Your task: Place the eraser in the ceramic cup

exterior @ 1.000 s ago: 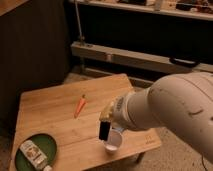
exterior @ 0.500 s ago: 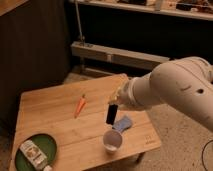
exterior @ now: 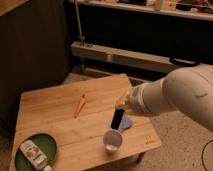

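Note:
The eraser is a slim black block that hangs upright from my gripper, which is shut on its top end. The eraser's lower end is just above the rim of the ceramic cup, slightly to its right. The cup is small, pale grey-white and stands upright near the front edge of the wooden table. My white arm reaches in from the right.
A flat blue-grey cloth piece lies just right of the eraser. An orange carrot lies mid-table. A dark green plate with a bottle sits at the front left corner. A metal rack stands behind.
My arm has swung back to the right, uncovering the table and the cloth piece. The eraser moved sideways over the cup and now hangs above its rim, still gripped.

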Controlling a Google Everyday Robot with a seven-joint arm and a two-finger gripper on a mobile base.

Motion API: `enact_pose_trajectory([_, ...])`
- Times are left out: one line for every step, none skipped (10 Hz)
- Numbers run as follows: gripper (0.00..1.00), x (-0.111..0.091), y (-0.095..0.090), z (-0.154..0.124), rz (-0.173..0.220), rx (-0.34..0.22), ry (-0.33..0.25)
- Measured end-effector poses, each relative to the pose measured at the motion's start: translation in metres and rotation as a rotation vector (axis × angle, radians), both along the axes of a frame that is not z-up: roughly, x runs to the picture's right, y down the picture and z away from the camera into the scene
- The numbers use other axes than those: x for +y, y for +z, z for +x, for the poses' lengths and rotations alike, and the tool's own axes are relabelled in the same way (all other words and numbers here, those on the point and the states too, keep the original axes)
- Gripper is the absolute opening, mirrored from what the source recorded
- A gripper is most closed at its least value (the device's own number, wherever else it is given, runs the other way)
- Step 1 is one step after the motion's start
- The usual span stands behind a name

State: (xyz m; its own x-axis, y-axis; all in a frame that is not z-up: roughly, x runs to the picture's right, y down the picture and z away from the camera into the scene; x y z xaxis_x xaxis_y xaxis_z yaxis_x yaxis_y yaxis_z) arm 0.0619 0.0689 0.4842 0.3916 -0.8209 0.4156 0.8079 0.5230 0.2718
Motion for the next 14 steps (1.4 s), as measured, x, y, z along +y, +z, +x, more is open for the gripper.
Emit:
enact_pose_trajectory([0.0, 0.007, -0.007, -0.002, 0.0, -0.005, 0.002])
enact_pose_trajectory([0.0, 0.014, -0.011, -0.008, -0.002, -0.02, 0.001])
enact_pose_trajectory([0.0, 0.018, -0.01, -0.015, -0.005, -0.032, -0.003])
enact_pose_trajectory([0.0, 0.022, -0.005, -0.02, -0.011, -0.042, 0.0])
enact_pose_trajectory([0.0, 0.028, -0.001, -0.022, -0.014, -0.045, 0.006])
enact_pose_trajectory([0.0, 0.034, 0.003, -0.022, -0.02, -0.043, 0.01])
enact_pose_trajectory([0.0, 0.037, 0.004, -0.021, -0.025, -0.04, 0.013])
enact_pose_trajectory([0.0, 0.039, 0.004, -0.02, -0.029, -0.034, 0.012])
enact_pose_trajectory([0.0, 0.042, 0.005, -0.017, -0.037, -0.025, 0.015])
enact_pose_trajectory([0.0, 0.048, 0.011, -0.011, -0.045, -0.008, 0.023])
enact_pose_trajectory([0.0, 0.049, 0.019, -0.011, -0.046, -0.006, 0.025])
enact_pose_trajectory([0.0, 0.045, 0.029, -0.009, -0.044, -0.002, 0.029])
enact_pose_trajectory([0.0, 0.039, 0.039, -0.008, -0.039, -0.004, 0.03])
enact_pose_trajectory([0.0, 0.035, 0.046, -0.008, -0.036, -0.007, 0.027])
